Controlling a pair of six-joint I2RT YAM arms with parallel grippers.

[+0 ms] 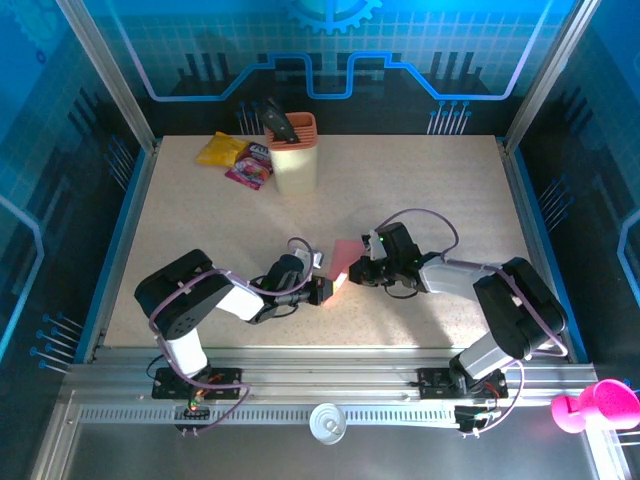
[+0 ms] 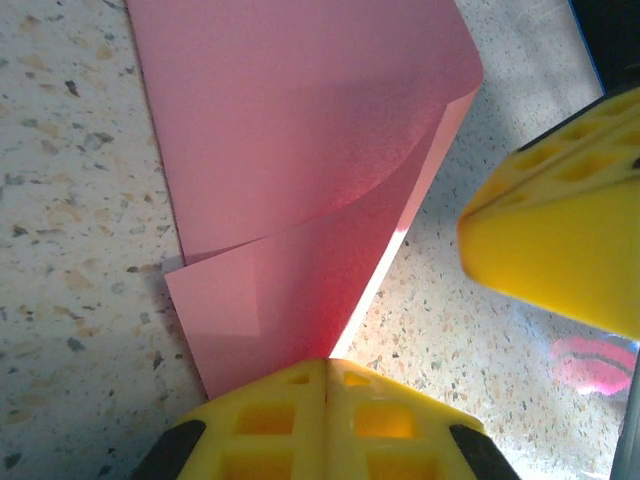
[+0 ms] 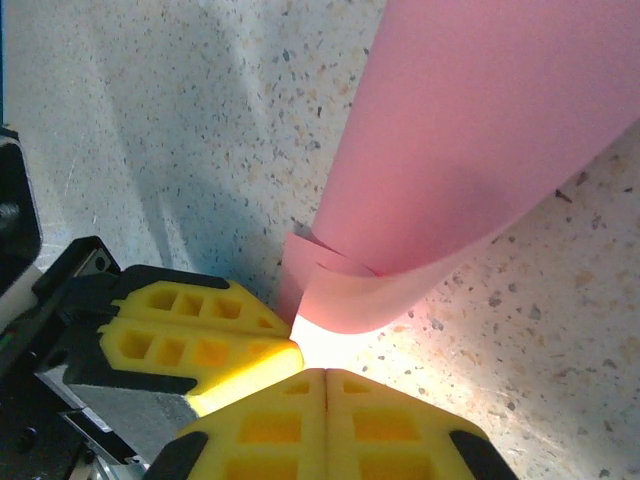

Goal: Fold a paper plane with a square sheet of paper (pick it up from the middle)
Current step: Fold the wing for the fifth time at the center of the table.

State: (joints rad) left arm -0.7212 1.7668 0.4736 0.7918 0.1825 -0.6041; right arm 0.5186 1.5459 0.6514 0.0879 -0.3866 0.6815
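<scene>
Looking down from above, the square sheet of paper is hard to read. It is a small pink patch near the middle of the worktop, with both arms crowding in on its near end and covering part of it.

Close up, the left hand has its yellow fingers pressed together on the sheet's narrow near end. The pinched edge disappears between the pads, so I cannot tell how much paper is caught. The right hand is likewise closed. The paper stops short of its fingertips, with a bright glare in the gap. It seems to be holding nothing, just clear of the paper's edge.

The far end of the sheet runs off the top of both wrist views. The sheet is doubled over, with an upper layer bowed in a loose curl rather than creased flat, and that curl hides the layer beneath. A small corner of the lower layer pokes out at one side.

The paper tapers toward the two hands and widens away from them, so its long axis runs roughly from the hands toward the back of the worktop.

At the back left, well apart, sit a yellow packet, a purple-pink packet and an orange holder; I cannot make out the dark thing in the holder.
</scene>
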